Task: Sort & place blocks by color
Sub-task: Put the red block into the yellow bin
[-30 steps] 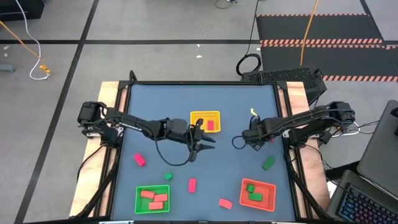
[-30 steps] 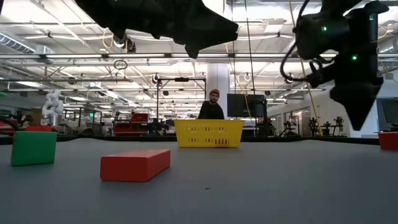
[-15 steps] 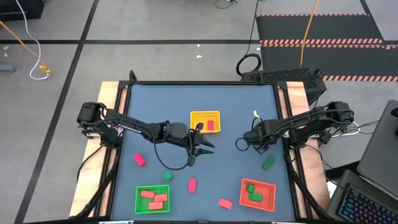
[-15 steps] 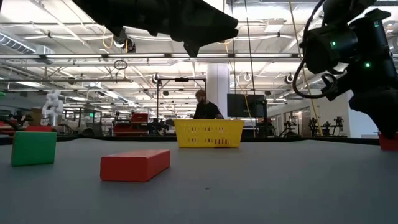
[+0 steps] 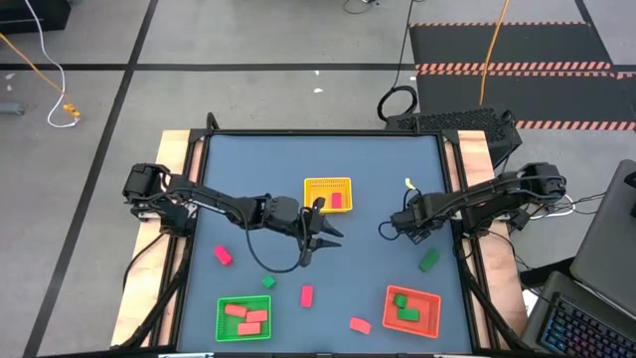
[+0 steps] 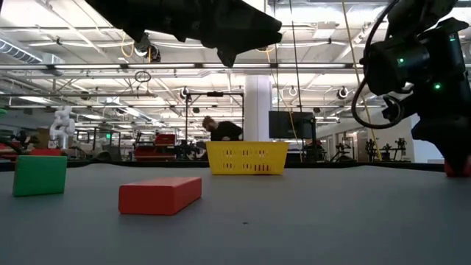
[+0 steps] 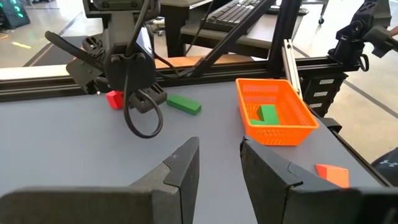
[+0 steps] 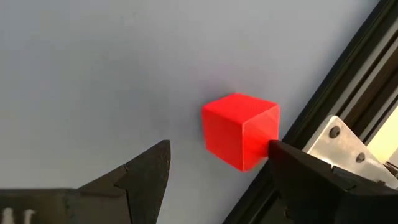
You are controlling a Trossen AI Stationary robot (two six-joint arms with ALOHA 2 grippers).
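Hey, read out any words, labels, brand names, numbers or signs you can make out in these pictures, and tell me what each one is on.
None can be read.
Blocks, such as the red cube: plain faces, no markings.
Yellow basket: only slots in its wall, no label.
Orange basket: no label.
Room behind the table: screens and fixtures are too small and blurred to read.
Keyboard: keys too small to read.

One yellow basket, one green basket, one orange basket are counted; four green blocks; about eight red blocks.
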